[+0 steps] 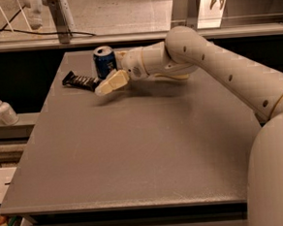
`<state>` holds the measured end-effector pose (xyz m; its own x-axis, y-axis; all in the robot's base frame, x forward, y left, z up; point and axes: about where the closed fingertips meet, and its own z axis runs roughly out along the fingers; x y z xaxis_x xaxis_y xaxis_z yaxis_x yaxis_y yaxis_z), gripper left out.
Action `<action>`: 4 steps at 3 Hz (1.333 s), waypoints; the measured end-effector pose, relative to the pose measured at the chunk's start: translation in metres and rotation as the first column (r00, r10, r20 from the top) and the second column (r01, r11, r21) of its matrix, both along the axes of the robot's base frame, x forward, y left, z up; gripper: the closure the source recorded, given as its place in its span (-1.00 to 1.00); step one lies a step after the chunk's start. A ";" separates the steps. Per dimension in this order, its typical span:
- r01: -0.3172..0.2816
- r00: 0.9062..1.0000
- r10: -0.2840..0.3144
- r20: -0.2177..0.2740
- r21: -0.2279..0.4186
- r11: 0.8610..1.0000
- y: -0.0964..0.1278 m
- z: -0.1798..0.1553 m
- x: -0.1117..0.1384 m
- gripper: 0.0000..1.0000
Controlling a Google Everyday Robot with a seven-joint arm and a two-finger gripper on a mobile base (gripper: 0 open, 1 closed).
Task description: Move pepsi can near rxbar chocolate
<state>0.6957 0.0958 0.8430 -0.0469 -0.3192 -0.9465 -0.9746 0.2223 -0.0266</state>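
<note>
The pepsi can [104,60], dark blue with a silver top, stands upright at the back left of the grey table [134,154]. The rxbar chocolate [81,81], a flat dark bar with pale markings, lies just left of and in front of the can, close to it. My gripper [111,83], cream coloured, hangs low over the table just in front of the can's right side, next to the bar's right end. It covers the can's lower right edge. The white arm reaches in from the right.
A pale yellow object [174,76] lies mostly hidden under the arm's wrist. A white pump bottle [4,110] stands on a ledge left of the table. A rail with posts [59,13] runs behind the table's far edge.
</note>
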 end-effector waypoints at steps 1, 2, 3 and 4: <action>-0.022 0.999 0.022 -0.046 0.018 1.000 -0.017 0.009 -0.007 -1.00; -0.037 0.998 0.039 -0.043 0.037 0.999 -0.046 0.027 -0.028 -1.00; -0.024 1.000 0.024 -0.005 0.050 0.998 -0.083 0.046 -0.061 -1.00; 0.005 0.999 -0.008 0.041 0.069 0.998 -0.126 0.056 -0.104 -1.00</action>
